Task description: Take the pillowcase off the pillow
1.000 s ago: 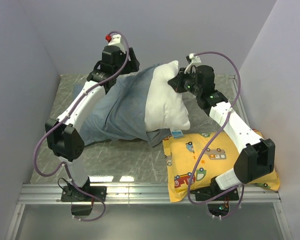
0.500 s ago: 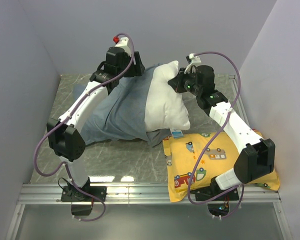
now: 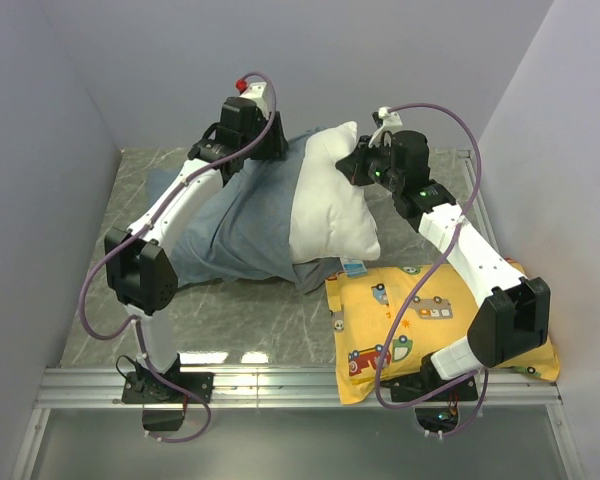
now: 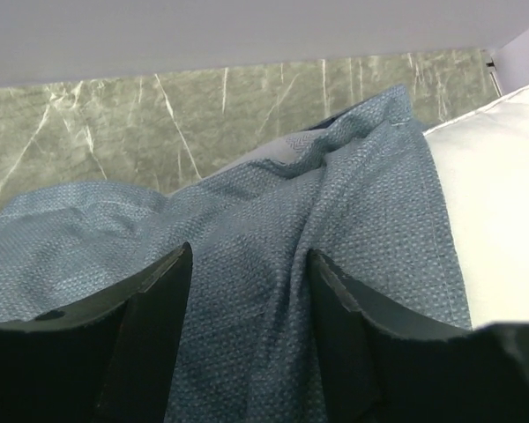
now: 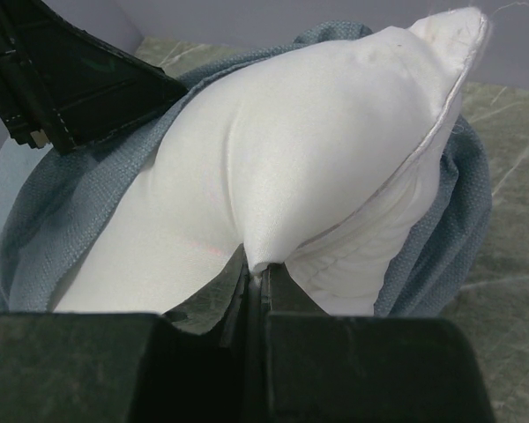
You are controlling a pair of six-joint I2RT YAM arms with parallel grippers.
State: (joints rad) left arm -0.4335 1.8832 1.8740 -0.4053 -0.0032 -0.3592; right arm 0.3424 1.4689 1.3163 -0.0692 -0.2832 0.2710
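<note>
The right jaws stay clenched on a pinched fold of the pillow (image 5: 317, 141), at its bared white end. The left jaws, spread apart above the pillowcase (image 4: 361, 203), have slid rightward along its far edge toward the open hem. They grip nothing, so I judge no pull has begun. Rumpled blue-grey cloth sheathes the pillow's left half on the worktop (image 3: 250, 310).

Overhead camera looks down from above and behind — wrist cameras sit close, all sharing pillow (image 3: 330, 200) and pillowcase (image 3: 242, 215).
</note>
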